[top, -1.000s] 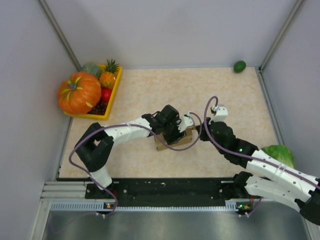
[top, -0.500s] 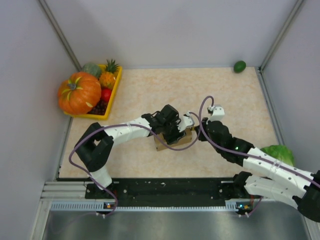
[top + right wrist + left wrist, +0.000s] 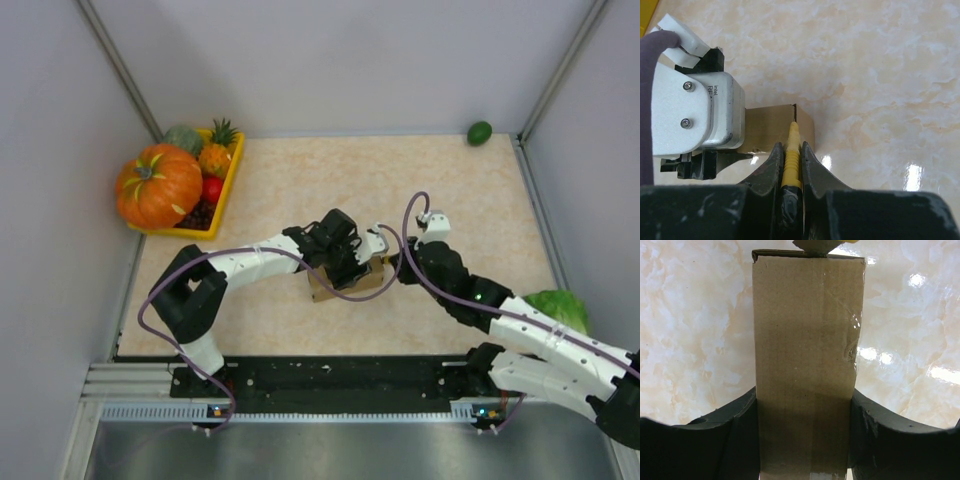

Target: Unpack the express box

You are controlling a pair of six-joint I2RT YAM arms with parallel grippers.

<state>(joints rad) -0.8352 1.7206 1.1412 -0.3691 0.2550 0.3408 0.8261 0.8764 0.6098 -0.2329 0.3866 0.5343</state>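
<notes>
So, the cardboard box (image 3: 805, 340) sat in the middle of the table (image 3: 330, 180). Its two long sides were clamped by the left gripper (image 3: 804, 435). The right gripper (image 3: 791, 159) was closed on a yellow knife (image 3: 793, 136), tip touching the box's end edge

Overhead, 2 wrist cams; box (image 3: 325, 288) shared

**One brand mark legible**

In my right wrist view I can read "intel", printed in dark letters running sideways on the silver camera housing (image 3: 700, 115) of the other arm. A second line beside it starts with "R", but I cannot make out the rest.
</notes>
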